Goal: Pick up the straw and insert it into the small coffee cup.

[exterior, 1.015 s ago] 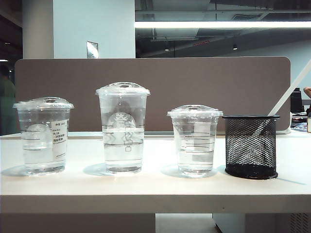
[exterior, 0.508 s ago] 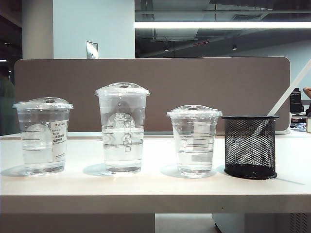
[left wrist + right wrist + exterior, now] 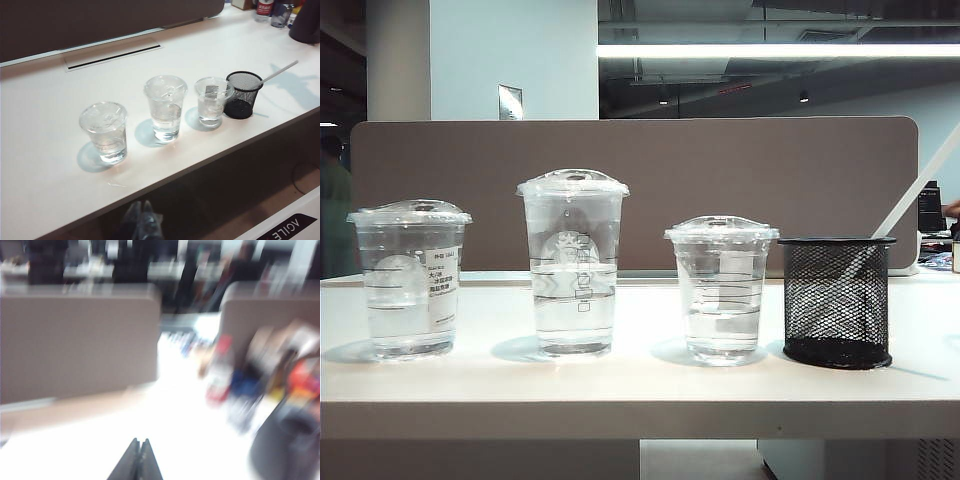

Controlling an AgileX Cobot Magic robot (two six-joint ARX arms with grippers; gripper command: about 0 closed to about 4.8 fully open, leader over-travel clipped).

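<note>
Straw (image 3: 278, 73) in mesh holder (image 3: 242, 94), apart from both closed tools (image 3: 139, 442).

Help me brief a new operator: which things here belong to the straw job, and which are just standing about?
Job: straw leaning in the mesh holder; small coffee cup; right gripper, shut, empty; left gripper, out past the table edge.

Standing about: tall cup; wide cup with sticker; bottles at the far edge.

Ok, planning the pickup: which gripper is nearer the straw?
Probably right, though unsure. The right gripper, shut, is over the table, its blurred view missing the straw. The left gripper hangs off the table's front edge, farther back.
</note>
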